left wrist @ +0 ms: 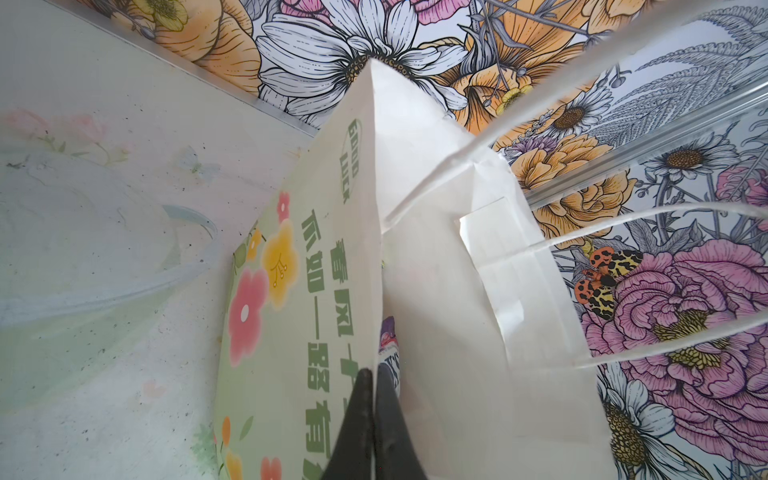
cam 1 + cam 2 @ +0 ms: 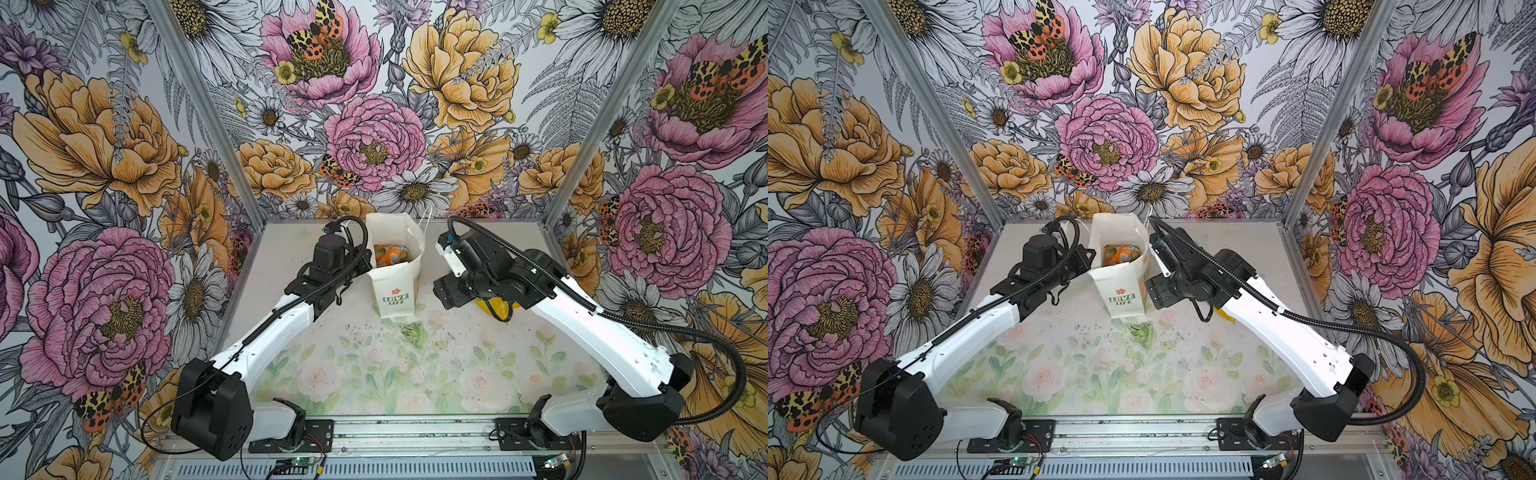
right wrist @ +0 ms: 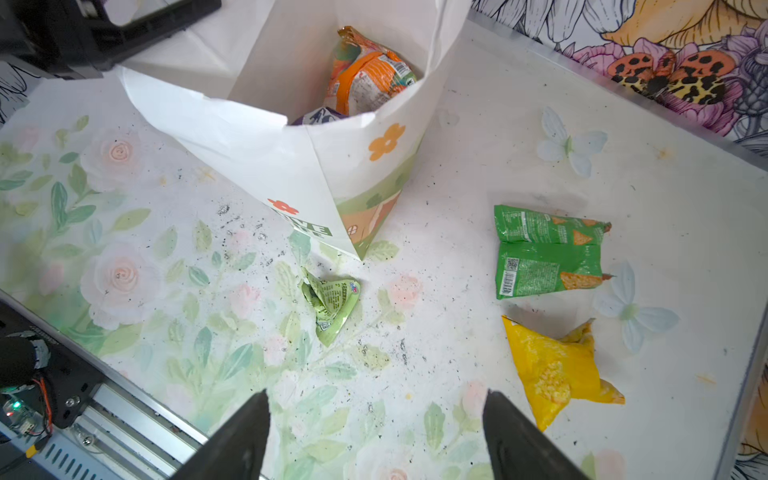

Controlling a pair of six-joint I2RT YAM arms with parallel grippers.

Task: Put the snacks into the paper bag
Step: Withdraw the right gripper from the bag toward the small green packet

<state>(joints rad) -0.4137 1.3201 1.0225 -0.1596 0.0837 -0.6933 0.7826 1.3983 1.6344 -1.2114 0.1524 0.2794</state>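
Observation:
The white paper bag (image 2: 395, 291) (image 2: 1125, 291) stands open mid-table, "LOVE LIFE" side facing front. My left gripper (image 1: 374, 376) is shut on the rim of its wide printed wall (image 1: 291, 332). Inside lie an orange-white snack (image 2: 390, 253) (image 3: 365, 79) and a purple one (image 3: 320, 116). My right gripper (image 3: 376, 395) is open and holds nothing, to the right of the bag above the table. On the table below it lie a small pale green packet (image 3: 330, 303) (image 2: 412, 332), a green packet (image 3: 544, 251) and a yellow packet (image 3: 557, 370), half hidden under the right arm in both top views.
The flowered cell walls close in the table at the back and both sides. A metal rail (image 2: 415, 436) with the arm bases runs along the front. The left arm's wrist (image 3: 83, 33) sits against the bag's left side. Dark crumbs speckle the mat (image 3: 249, 232).

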